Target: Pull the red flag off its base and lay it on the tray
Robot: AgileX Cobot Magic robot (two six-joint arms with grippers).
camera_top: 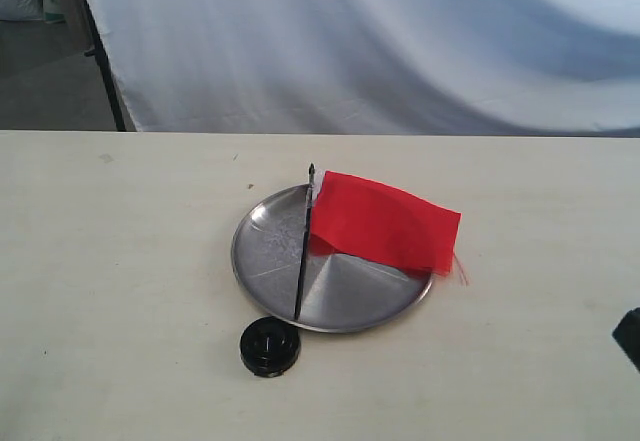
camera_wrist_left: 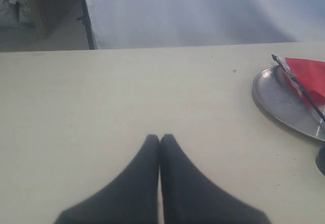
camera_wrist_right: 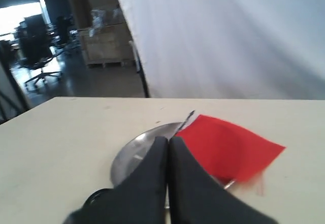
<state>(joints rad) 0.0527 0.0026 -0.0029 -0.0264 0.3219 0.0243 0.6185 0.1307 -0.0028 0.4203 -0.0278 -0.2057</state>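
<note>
Where the left arm hangs over the pale counter (camera_top: 120, 291), its left pincer (camera_wrist_left: 160, 137) is closed tip to tip, the two dark fingers pressed together with nothing between them. It sits above bare counter, well to the left of the tray (camera_wrist_left: 277, 94).

Next along comes the base (camera_top: 270, 346), a small black disc standing on the counter just beside the near rim of the tray (camera_top: 265, 251). The pole is out of it.

The red flag (camera_top: 390, 221) lies on the tray. Its thin black pole (camera_top: 303, 251) runs across the metal from the near rim to the far rim, and the pointed tip pokes just past the far edge. From the pole the red cloth spreads rightward, and its far end hangs over the right rim onto the counter.

Furthest right, the right pincer (camera_wrist_right: 168, 140) is also shut finger against finger and grips nothing. From its own camera the tray (camera_wrist_right: 134, 155) and the flag (camera_wrist_right: 228, 150) show beyond the tips. From across the room, only a dark corner (camera_top: 630, 336) shows at the right edge.
</note>
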